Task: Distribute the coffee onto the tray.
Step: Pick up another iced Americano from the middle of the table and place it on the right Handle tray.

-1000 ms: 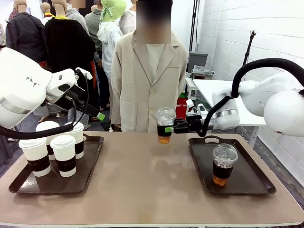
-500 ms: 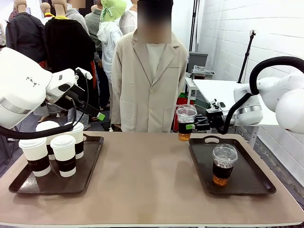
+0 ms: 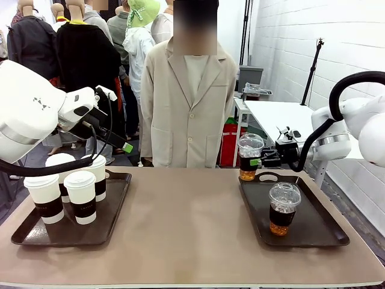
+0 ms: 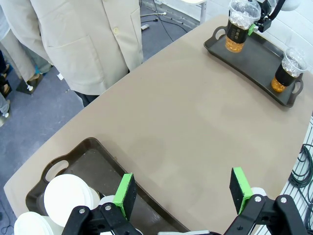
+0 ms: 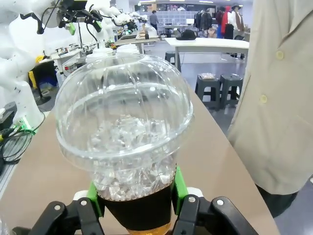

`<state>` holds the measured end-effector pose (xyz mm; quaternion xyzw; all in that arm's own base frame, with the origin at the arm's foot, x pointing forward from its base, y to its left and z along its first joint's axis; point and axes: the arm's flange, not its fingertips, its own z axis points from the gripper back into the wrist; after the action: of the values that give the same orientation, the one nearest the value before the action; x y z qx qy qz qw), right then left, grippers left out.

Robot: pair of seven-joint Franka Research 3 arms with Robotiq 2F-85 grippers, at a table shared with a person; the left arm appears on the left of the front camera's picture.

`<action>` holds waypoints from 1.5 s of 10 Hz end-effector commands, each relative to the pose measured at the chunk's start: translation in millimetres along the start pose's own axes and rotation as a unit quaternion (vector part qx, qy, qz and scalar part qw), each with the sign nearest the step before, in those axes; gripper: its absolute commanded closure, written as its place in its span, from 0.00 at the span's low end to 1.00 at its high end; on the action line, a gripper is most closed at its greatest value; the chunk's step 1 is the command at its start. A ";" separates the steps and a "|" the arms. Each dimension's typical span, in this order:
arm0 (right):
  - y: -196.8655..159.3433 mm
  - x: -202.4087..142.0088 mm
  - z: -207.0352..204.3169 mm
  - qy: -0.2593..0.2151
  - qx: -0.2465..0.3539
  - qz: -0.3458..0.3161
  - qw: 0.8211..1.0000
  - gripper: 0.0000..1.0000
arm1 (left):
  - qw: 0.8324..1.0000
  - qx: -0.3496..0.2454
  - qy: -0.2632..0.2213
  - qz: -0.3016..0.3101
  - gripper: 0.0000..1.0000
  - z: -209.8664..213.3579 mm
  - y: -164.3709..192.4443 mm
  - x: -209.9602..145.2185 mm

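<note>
the right gripper has carried its clear cup from over the bare table middle rightward, now above the far left corner of the right tray.

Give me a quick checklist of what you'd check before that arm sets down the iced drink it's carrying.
1. Grip: right gripper has its green-padded fingers clamped on the dark sleeve of the clear dome-lidded plastic cup. Ok.
2. Cup upright: ok.
3. Cup over the dark right-hand tray: at its far-left corner, near the handle. Cannot tell if fully inside.
4. Free space: one other clear iced cup stands in the near left part of the tray, apart. Ok.
5. Person in beige coat: standing behind the table, hands off it. Ok.
6. Left gripper: open, raised, far away. Ok.
</note>
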<state>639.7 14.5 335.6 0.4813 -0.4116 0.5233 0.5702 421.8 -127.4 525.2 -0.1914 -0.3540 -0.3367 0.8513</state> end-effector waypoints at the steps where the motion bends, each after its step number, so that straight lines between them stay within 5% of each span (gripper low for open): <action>1: -2.6 3.3 2.5 0.001 -0.002 0.001 1.000 0.37 | 1.000 -0.009 -0.004 0.007 0.00 -0.9 2.1 -0.4; 4: -2.6 3.3 2.5 0.001 -0.002 0.001 1.000 0.37 | 1.000 -0.009 -0.004 0.007 0.00 -0.9 2.1 -0.4; 15: 1.7 -80.1 51.8 0.003 -0.012 -0.002 1.000 0.37 | 1.000 -0.009 -0.004 0.007 0.00 -0.9 2.1 -0.4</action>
<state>631.0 -51.6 264.5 0.4670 -0.4125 0.5073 0.5953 421.8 -127.3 525.2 -0.1914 -0.3540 -0.3366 0.8513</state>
